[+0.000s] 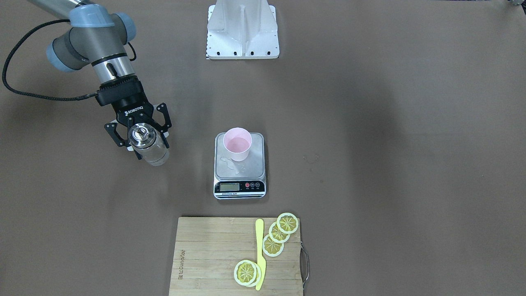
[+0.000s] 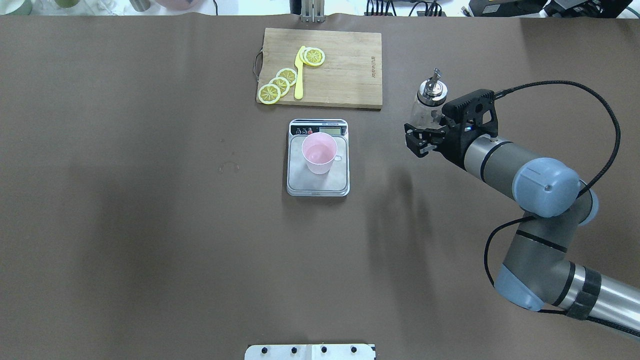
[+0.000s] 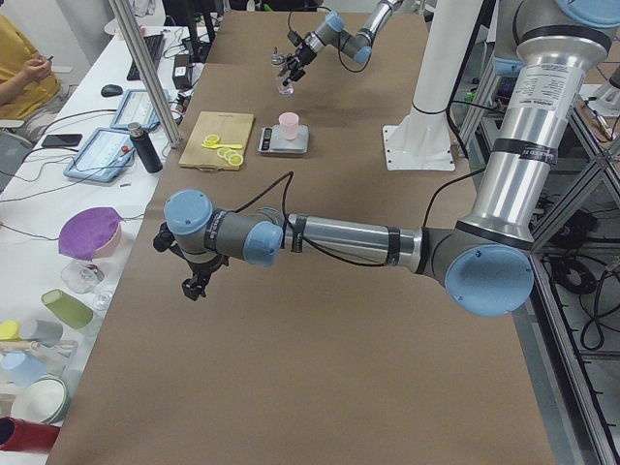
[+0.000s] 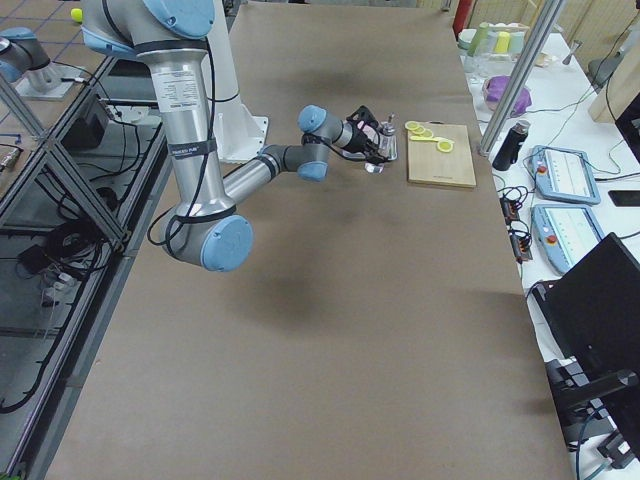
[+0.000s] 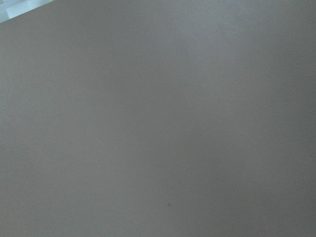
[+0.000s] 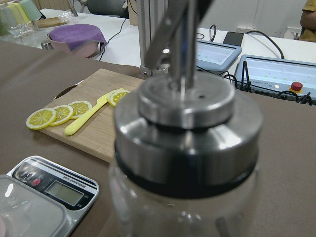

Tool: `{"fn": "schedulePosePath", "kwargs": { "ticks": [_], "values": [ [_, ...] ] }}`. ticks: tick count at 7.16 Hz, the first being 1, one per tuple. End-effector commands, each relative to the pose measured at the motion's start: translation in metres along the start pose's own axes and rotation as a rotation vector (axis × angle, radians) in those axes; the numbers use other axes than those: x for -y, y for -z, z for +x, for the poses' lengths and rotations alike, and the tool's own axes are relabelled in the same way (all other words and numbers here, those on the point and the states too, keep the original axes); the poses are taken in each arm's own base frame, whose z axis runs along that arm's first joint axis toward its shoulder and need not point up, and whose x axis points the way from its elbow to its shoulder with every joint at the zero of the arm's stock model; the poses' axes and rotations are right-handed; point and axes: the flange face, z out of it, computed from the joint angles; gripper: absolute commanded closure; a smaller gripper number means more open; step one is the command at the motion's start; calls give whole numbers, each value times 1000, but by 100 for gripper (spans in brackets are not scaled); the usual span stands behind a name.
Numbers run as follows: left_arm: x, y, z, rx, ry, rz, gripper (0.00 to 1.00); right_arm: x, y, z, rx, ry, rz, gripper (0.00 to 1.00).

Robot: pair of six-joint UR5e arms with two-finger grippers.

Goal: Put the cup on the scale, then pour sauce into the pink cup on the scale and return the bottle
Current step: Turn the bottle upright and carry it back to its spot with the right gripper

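Observation:
The pink cup [image 1: 237,144] [image 2: 319,152] stands upright on the steel platform of the scale [image 1: 255,165] [image 2: 320,131], with clear liquid inside it. A small clear puddle [image 1: 232,163] lies on the platform beside the cup. My right gripper [image 1: 141,137] [image 2: 426,134] is shut on the glass body of the bottle [image 1: 150,148] [image 2: 431,100] [image 6: 187,148], which is upright, metal spout on top, well to the robot's right of the scale. Whether the bottle's base touches the table I cannot tell. My left gripper [image 3: 194,286] hangs over bare table far from the scale; it is wide open.
A wooden cutting board [image 1: 213,255] with lemon slices [image 1: 279,234] and a yellow knife [image 1: 259,255] lies just beyond the scale. The white arm base [image 1: 242,28] sits at the robot's edge. A side bench holds tablets, bowls and a dark flask [image 3: 145,147].

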Motion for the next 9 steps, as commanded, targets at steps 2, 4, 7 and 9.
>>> {"fn": "schedulePosePath", "kwargs": {
  "ticks": [2, 4, 7, 9],
  "values": [
    [2, 0, 1, 1, -4, 0, 1, -43, -14, 35, 13, -4, 22, 96],
    [4, 0, 3, -1, -4, 0, 1, -53, -12, 40, 1, 1, 16, 96],
    [3, -1, 3, 0, -7, -1, 1, -82, -11, 31, -5, 19, 30, 96],
    [1, -2, 3, -2, -6, -2, 1, -84, -10, 30, -3, 25, 27, 93]
  ]
}}
